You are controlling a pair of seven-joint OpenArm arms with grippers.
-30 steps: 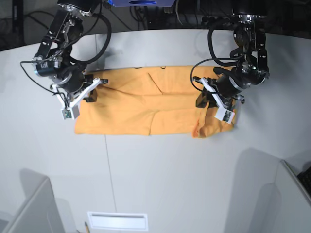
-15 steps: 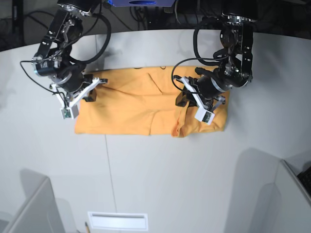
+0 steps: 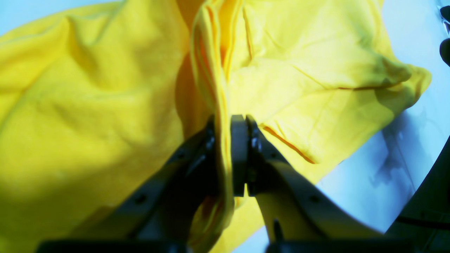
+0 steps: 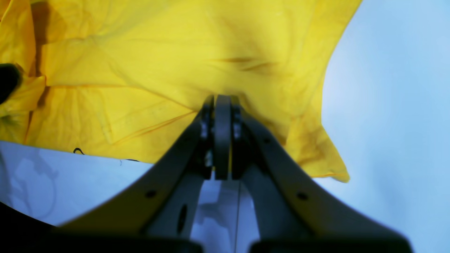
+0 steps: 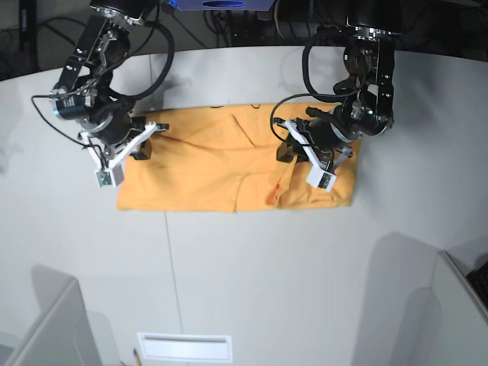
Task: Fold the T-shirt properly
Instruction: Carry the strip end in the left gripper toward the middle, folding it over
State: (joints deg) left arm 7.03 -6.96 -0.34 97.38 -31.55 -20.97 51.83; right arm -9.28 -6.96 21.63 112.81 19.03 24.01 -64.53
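Note:
The T-shirt (image 5: 206,164) lies as a wide light-orange band across the far half of the white table (image 5: 267,267). Its right end is folded over toward the middle. My left gripper (image 5: 284,152) sits over that folded end. In the left wrist view it (image 3: 225,123) is shut on a raised ridge of the T-shirt (image 3: 88,105). My right gripper (image 5: 143,149) is at the shirt's left end. In the right wrist view it (image 4: 221,102) is shut on the edge of the T-shirt (image 4: 158,52), and creases run out from its tips.
Grey angled panels stand at the near left (image 5: 46,328) and near right (image 5: 427,305) corners. A white slotted plate (image 5: 184,347) lies at the front edge. Dark cables (image 5: 229,23) hang behind the table's far rim.
My left gripper has carried the shirt's right end leftward, doubling it over the middle; the shirt's right edge has drawn in. The right arm has not moved.

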